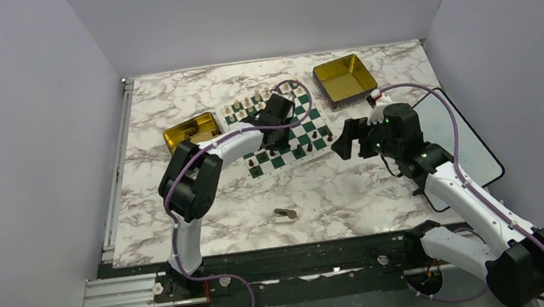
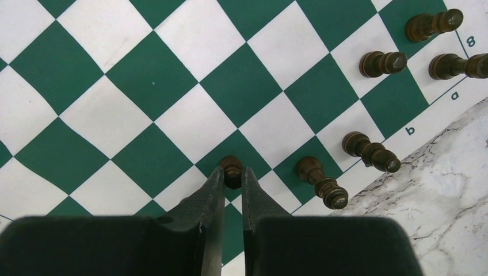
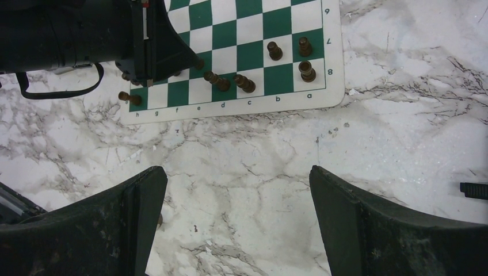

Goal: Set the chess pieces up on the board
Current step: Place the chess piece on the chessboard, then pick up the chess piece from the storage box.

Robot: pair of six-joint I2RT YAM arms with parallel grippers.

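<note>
The green and white board (image 1: pixel 306 135) lies at mid-table. In the left wrist view my left gripper (image 2: pixel 233 172) is shut on a dark pawn (image 2: pixel 232 168) standing on a green square of the board (image 2: pixel 172 75). More dark chess pieces stand near the a and b corner, among them one (image 2: pixel 322 181), another (image 2: pixel 371 152) and a third (image 2: pixel 382 62). My right gripper (image 3: pixel 237 178) hangs wide open over bare marble, just off the board's (image 3: pixel 253 23) lettered edge, holding nothing. From above, the left gripper (image 1: pixel 277 143) is over the board and the right gripper (image 1: pixel 352 143) is beside it.
Pale pieces (image 1: pixel 251 103) line the board's far edge. Gold tins sit at the left (image 1: pixel 192 130) and back right (image 1: pixel 344 78). A small dark object (image 1: pixel 286 214) lies on the marble near the front. A flat white panel with a black rim (image 1: pixel 464 145) lies under the right arm.
</note>
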